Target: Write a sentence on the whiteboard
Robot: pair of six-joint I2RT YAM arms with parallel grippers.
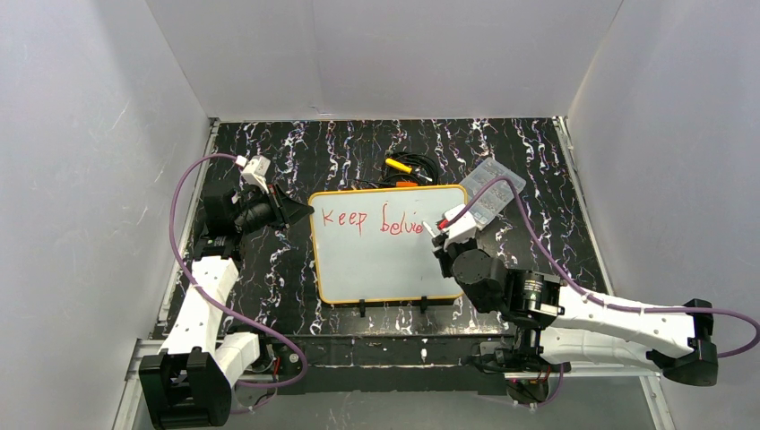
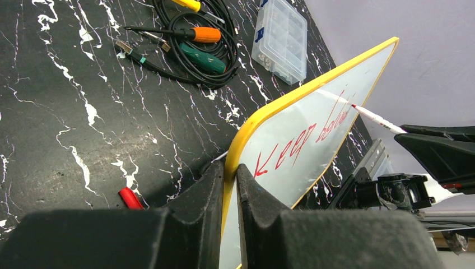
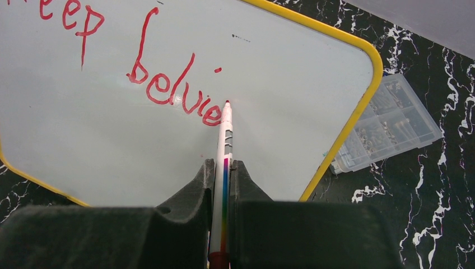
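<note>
Your left claw (image 2: pixel 229 171) is pinched tight on the whiteboard's (image 1: pixel 376 269) left yellow rim, with the board propped up above the tabletop (image 1: pixel 269 269). Your right claw (image 3: pixel 222 165) is clamped on a white marker (image 3: pixel 226 131) with a rainbow stripe, its red tip sitting on the board just right of the last letter. The red sentence (image 3: pixel 171 92) reads roughly "Keep belie", one line near the top edge. A clear compartment box (image 3: pixel 386 129) sits right at the top right corner.

The red letters (image 3: pixel 139 67) on the whiteboard (image 3: pixel 280 95) say "Keep" and then what looks like "belvie".
</note>
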